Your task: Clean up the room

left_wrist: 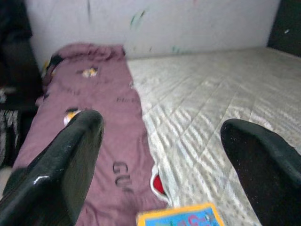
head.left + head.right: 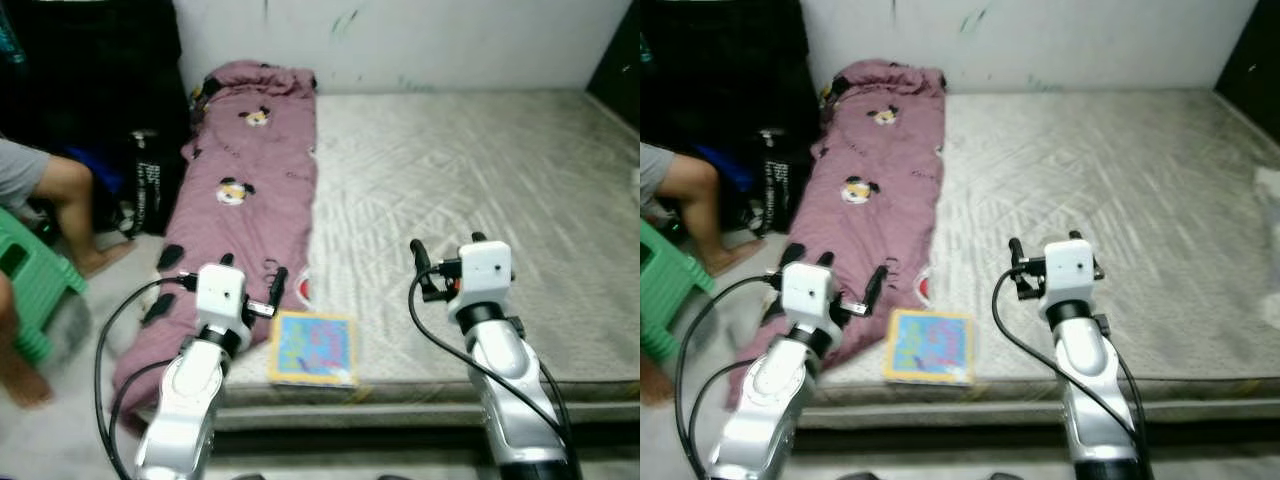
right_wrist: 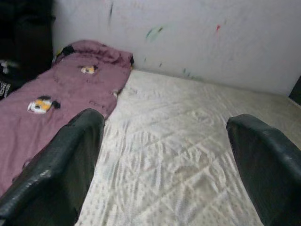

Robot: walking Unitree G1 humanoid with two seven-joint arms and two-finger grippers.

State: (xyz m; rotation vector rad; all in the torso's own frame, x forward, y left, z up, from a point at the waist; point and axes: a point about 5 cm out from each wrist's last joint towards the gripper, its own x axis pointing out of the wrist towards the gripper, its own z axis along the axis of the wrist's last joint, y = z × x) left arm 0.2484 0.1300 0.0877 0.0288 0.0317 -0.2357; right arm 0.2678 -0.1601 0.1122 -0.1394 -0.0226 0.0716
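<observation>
Both raised over the near edge of the mattress (image 2: 480, 170), empty: left claw (image 2: 250, 285) spread, right claw (image 2: 445, 250) spread too. Probably preparing for the colourful book (image 2: 313, 348) (at about five o'clock from left claw), beside purple blanket (image 2: 250, 170).
</observation>
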